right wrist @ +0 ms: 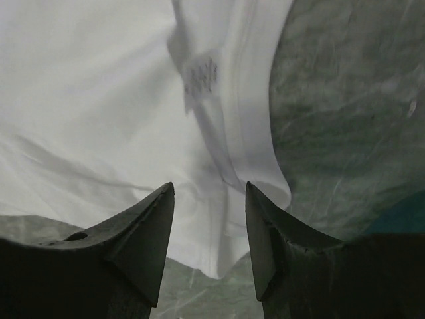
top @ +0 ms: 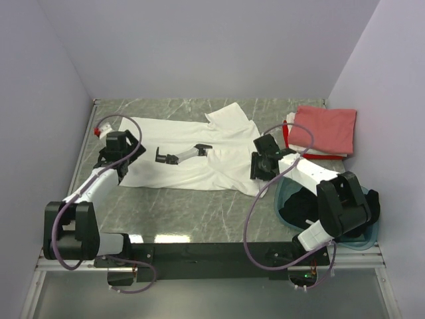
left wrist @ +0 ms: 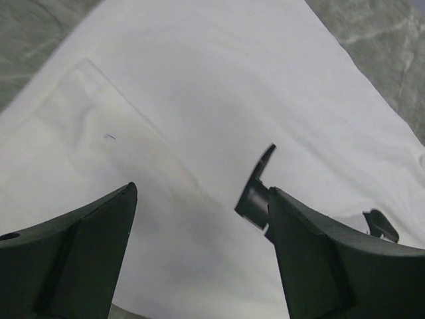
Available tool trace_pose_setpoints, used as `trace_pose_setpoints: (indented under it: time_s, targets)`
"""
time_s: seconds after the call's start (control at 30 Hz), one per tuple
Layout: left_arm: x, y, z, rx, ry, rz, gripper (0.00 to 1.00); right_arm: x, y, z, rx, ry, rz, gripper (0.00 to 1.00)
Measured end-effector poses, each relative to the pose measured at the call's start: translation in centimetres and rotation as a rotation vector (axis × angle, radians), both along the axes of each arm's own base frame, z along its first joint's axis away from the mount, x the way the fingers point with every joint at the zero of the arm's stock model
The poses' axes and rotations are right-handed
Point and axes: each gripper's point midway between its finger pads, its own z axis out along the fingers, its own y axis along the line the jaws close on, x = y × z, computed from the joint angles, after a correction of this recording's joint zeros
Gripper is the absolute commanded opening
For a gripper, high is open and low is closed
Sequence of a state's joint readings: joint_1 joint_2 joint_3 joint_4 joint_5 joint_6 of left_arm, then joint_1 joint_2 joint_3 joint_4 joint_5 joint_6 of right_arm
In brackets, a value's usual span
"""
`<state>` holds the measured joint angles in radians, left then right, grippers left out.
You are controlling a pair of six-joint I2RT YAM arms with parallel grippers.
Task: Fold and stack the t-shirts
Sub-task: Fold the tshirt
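Note:
A large white t-shirt (top: 199,143) lies spread flat across the middle of the table, its dark graphic (top: 180,154) facing up. My left gripper (top: 119,151) hovers open over the shirt's left end; in the left wrist view (left wrist: 202,199) white cloth (left wrist: 199,100), a bit of the graphic (left wrist: 255,193) and some of the table lie beyond the fingers. My right gripper (top: 262,166) is open at the shirt's right edge. In the right wrist view (right wrist: 209,193) a hemmed corner of the cloth (right wrist: 246,166) with a label (right wrist: 199,76) lies under the gap, ungripped. A folded stack with a salmon-pink shirt (top: 325,126) on top sits at the back right.
A translucent teal tub (top: 368,232) with a black shirt (top: 299,203) inside stands at the front right under the right arm. A small red and white item (top: 101,130) sits on my left arm by the wrist. Walls close in on the left, back and right.

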<state>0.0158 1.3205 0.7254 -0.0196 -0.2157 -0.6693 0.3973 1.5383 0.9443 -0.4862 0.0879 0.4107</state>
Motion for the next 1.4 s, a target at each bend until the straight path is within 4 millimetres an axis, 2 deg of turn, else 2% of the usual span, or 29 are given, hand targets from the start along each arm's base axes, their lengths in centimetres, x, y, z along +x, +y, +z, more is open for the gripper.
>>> trace_pose_setpoints:
  time_s: [0.13, 0.27, 0.37, 0.4, 0.47, 0.57, 0.63, 0.7, 1.0, 1.23, 1.33, 1.37, 1.4]
  targets:
    - [-0.4, -3.7, -0.2, 0.003, 0.006, -0.086, 0.86, -3.1, -0.2, -2.2, -0.018, 0.074, -0.004, 0.54]
    - [-0.7, -7.8, -0.9, -0.012, 0.021, -0.182, 0.86, -4.2, 0.4, -2.8, -0.020, 0.097, 0.007, 0.50]
    - [-1.0, -10.3, -2.6, -0.022, 0.062, -0.237, 0.87, -4.2, 0.9, -2.8, -0.015, 0.092, 0.010, 0.41]
    - [-1.1, -10.8, -3.2, -0.025, 0.074, -0.250, 0.87, -4.3, 0.9, -2.8, -0.017, 0.093, 0.010, 0.35]
    - [-1.1, -11.3, -4.2, -0.030, 0.097, -0.261, 0.87, -4.3, 0.9, -2.9, -0.022, 0.095, 0.008, 0.28]
    - [-1.2, -11.4, -5.9, -0.027, 0.136, -0.263, 0.87, -4.3, 0.8, -3.0, -0.032, 0.093, -0.001, 0.08]
    - [-1.3, -11.3, -7.0, -0.022, 0.165, -0.261, 0.87, -4.3, 0.7, -2.9, -0.040, 0.092, -0.005, 0.00]
    - [-1.3, -11.2, -7.5, -0.017, 0.177, -0.257, 0.88, -4.2, 0.6, -2.8, -0.048, 0.089, -0.009, 0.00]
    - [-0.8, -10.4, -7.5, -0.011, 0.167, -0.231, 0.88, -3.4, -0.1, -2.2, -0.102, 0.083, -0.018, 0.00]
    - [-0.5, -9.3, -7.5, -0.016, 0.160, -0.202, 0.88, -3.0, -1.4, -1.7, -0.137, 0.087, -0.029, 0.01]
    - [-0.5, -9.2, -7.5, -0.015, 0.157, -0.202, 0.88, -3.0, -1.9, -1.7, -0.146, 0.094, -0.032, 0.12]
    - [-0.5, -9.2, -7.5, -0.015, 0.156, -0.203, 0.88, -3.1, -1.9, -1.7, -0.146, 0.095, -0.031, 0.24]
    - [-0.6, -9.2, -7.5, -0.016, 0.156, -0.205, 0.88, -3.1, -1.9, -1.7, -0.146, 0.096, -0.032, 0.29]
